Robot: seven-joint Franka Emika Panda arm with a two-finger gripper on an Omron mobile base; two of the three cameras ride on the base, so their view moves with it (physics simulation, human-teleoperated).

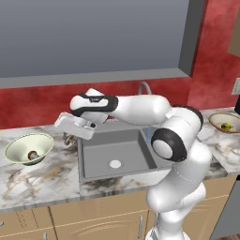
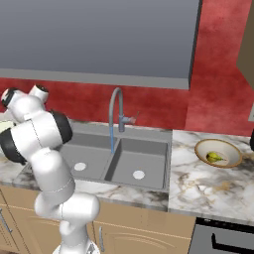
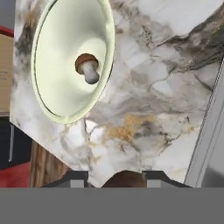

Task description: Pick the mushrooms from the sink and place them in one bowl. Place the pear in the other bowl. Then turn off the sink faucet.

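- The pale green-white bowl is seen at the far left, on the marble counter.
- 1 mushroom is seen lying inside that bowl, with its brown cap and pale stem on show.
- The gripper is held over the counter, between the green-white bowl and the left edge of the sink.
- A brown rounded cap, the second mushroom, is seen pinched between the 2 dark fingertips in the hand view.
- The 2 basins of the sink are seen in the middle, each with a round white drain.
- The faucet is seen standing behind the sink, and a thin blue stream is seen falling from its spout.
- The tan-rimmed bowl is seen at the far right on the counter.
- The pear is seen resting inside the tan-rimmed bowl.
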